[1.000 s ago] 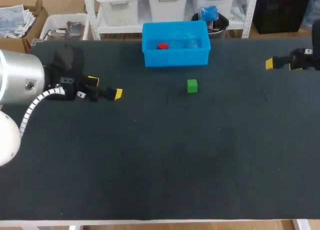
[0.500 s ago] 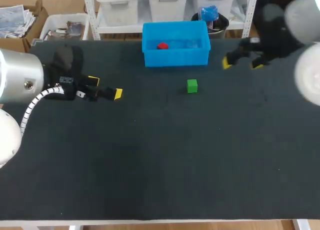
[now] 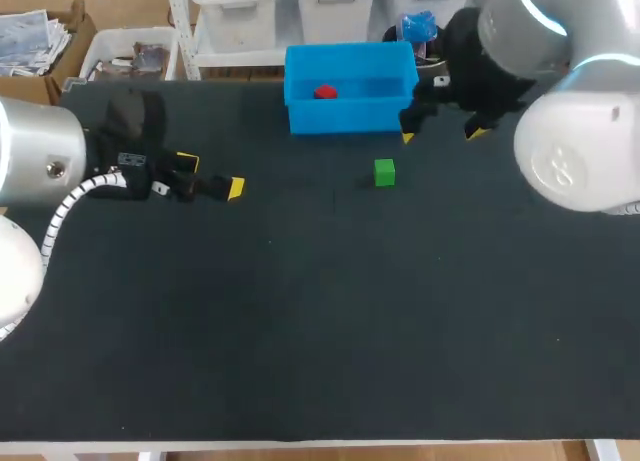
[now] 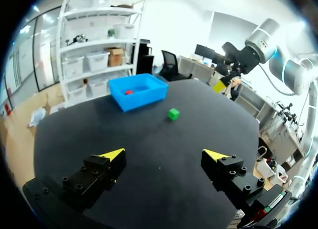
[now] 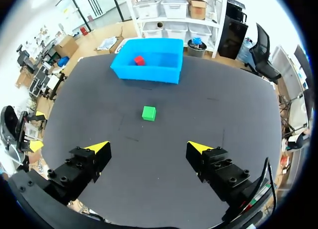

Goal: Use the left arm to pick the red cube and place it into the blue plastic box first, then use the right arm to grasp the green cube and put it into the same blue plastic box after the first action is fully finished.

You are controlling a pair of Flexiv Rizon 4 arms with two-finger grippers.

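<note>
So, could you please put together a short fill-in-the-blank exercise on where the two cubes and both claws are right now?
1. The red cube lies inside the ____ plastic box.
2. The green cube rests on the table, gripped by ____ claw.
3. The left claw and the right claw both have their fingers ____.

Missing words: blue; neither; open.

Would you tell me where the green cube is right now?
In the head view, the green cube lies on the table just in front of the right half of the blue plastic box, apart from it.
</note>
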